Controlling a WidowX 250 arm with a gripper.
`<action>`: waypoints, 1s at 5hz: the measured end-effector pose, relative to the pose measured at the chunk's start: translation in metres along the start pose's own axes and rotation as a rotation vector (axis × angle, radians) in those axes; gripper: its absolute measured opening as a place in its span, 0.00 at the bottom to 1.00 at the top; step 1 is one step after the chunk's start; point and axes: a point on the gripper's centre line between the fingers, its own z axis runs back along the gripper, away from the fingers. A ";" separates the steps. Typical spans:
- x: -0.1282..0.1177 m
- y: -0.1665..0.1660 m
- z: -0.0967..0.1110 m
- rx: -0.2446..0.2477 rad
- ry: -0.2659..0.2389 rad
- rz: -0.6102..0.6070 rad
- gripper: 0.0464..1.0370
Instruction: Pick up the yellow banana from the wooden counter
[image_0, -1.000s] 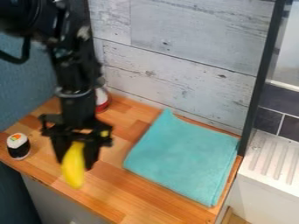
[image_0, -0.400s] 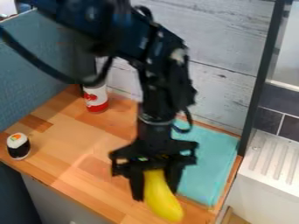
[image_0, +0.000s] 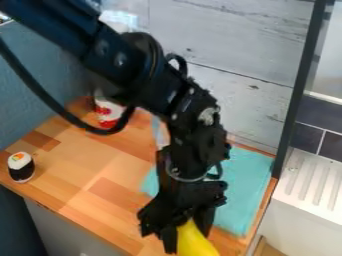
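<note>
The black gripper (image_0: 186, 234) hangs low over the front of the wooden counter, at the cloth's left side. It is shut on a yellow banana-like object (image_0: 195, 242), whose lower end runs to the bottom edge of the view. Behind the gripper lies a folded turquoise cloth (image_0: 244, 192), partly covered by the arm.
A sushi-shaped piece (image_0: 21, 167) stands at the counter's left edge. At the back left is a red and white can (image_0: 108, 113), partly hidden by the arm's cable. The wooden counter (image_0: 87, 165) meets a plank wall behind; a white ribbed surface (image_0: 312, 182) lies beyond a dark post.
From the left, the gripper has swung right and toward the front with the yellow object still held, and it has turned clearly. The cloth, can and sushi piece have not moved.
</note>
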 end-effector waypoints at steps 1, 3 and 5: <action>0.012 0.008 -0.005 -0.001 -0.013 0.130 0.58; 0.013 0.018 -0.017 0.014 0.038 0.253 0.58; 0.009 0.021 -0.020 0.081 0.101 0.280 0.93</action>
